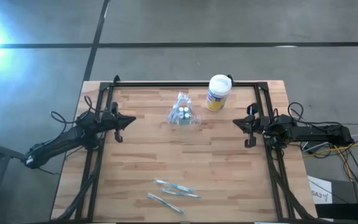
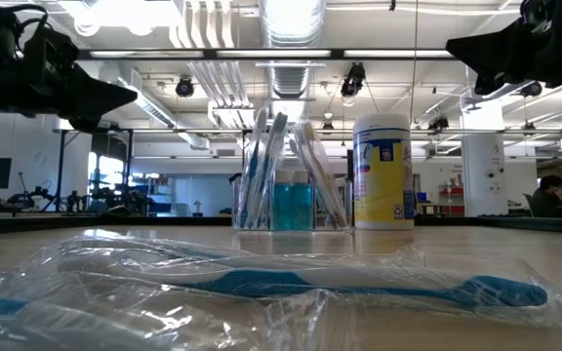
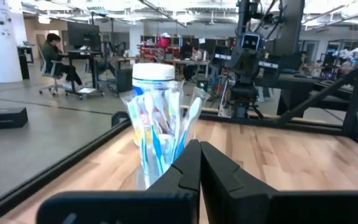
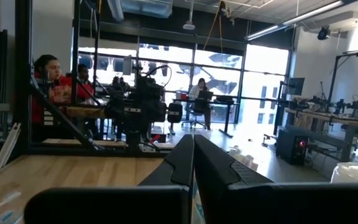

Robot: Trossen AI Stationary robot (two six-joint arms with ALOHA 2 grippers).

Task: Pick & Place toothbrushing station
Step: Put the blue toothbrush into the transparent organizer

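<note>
The toothbrushing station [image 1: 183,114] is a small clear plastic holder with several toothbrushes standing in it and small blue bottles. It stands upright on the wooden table, far of centre, and also shows in the low view [image 2: 291,190] and the left wrist view [image 3: 160,134]. My left gripper [image 1: 128,122] is shut at the table's left side, pointing level toward the station and apart from it. My right gripper [image 1: 238,124] is shut at the table's right side and holds nothing.
A white-lidded canister with a yellow label [image 1: 217,93] stands just right of the station, near the far edge. Wrapped toothbrushes in clear bags [image 1: 171,193] lie near the table's front edge. A dark frame rail [image 1: 185,83] runs round the table. People sit in the room beyond.
</note>
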